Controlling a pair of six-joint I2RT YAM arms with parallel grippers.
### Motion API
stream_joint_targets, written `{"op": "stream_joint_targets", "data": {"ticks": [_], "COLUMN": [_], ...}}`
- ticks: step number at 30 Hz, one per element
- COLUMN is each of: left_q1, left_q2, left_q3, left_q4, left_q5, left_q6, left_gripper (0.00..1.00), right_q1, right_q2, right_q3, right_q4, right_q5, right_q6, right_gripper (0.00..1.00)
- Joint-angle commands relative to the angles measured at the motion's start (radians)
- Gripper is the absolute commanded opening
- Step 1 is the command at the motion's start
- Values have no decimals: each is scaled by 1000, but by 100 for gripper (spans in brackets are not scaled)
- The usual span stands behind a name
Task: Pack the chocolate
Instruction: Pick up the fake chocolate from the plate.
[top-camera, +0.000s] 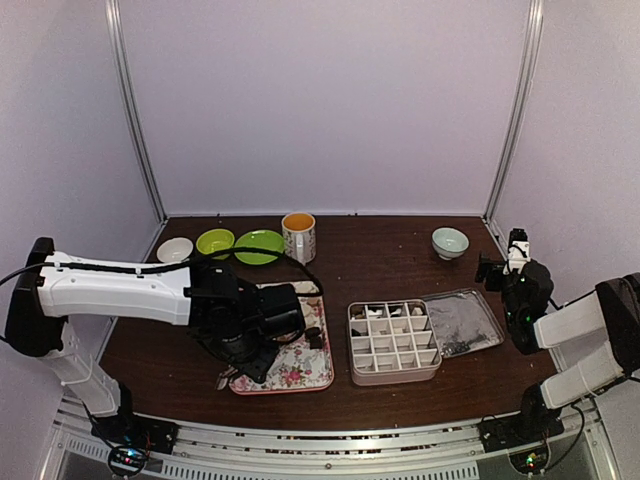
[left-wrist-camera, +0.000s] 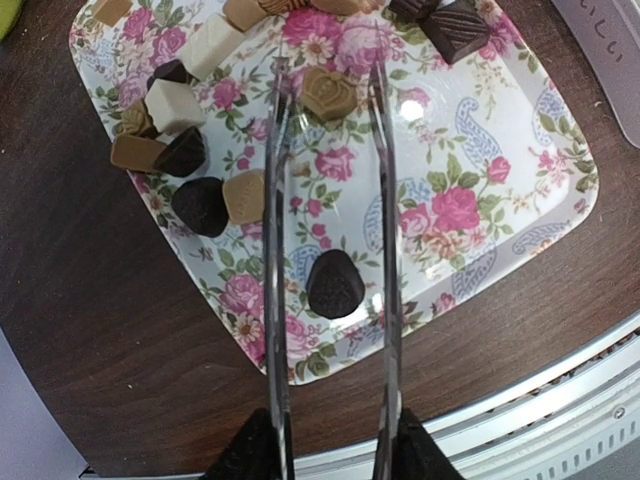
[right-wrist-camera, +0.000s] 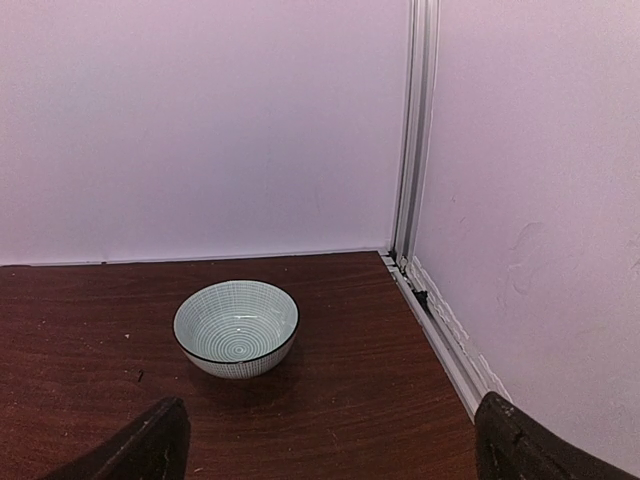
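Note:
The chocolate lies as several dark, tan and white pieces on a floral tray, mostly at its far left corner. My left gripper is shut on a pair of metal tongs whose two arms stand apart over the tray. One dark chocolate piece lies between the arms and a tan piece sits between the tips; neither is pinched. In the top view the left gripper hangs over the tray. My right gripper is open and empty, at the right side.
A divided box with a few pieces in it stands right of the tray, its lid beside it. A patterned bowl sits at the back right. A mug, two green dishes and a small white bowl line the back left.

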Motion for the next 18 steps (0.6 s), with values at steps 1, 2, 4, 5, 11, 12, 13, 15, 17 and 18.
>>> {"op": "stream_joint_targets", "data": {"ticks": [1,2,4,5,11,12,13,15,17,18], "left_q1": [-4,-4,-4,-3,-4,-4,-3,-3,-4,-4], "left_q2": [4,4,4,3,-15,-23,-29,-46,-66,-75], "left_q3": [-3,-2,5,11,39,40,42,46,46,44], "left_q4": [16,13,0,-8,-37,-38,-38,-40,-40,-38], "left_q5": [7,4,-4,-9,-24,-25,-26,-25,-27,-27], "left_q6": [12,11,3,3,0,1,0,1,-2,-4], "left_gripper": [36,36,33,32,27,26,26,24,23,23], "right_q1": [-5,-4,-5,-5,-4,-5,-4,-4,-4,-5], "right_q2": [2,2,2,2,2,2,1,3,2,2], "right_q3": [14,14,14,13,14,13,13,14,13,14], "right_q4": [0,0,0,0,0,0,0,0,0,-1], "right_q5": [3,3,3,3,3,4,4,4,3,4], "right_q6": [1,1,0,1,1,1,1,1,1,1], "right_gripper": [100,100,100,100,100,100,100,100,100,100]}}
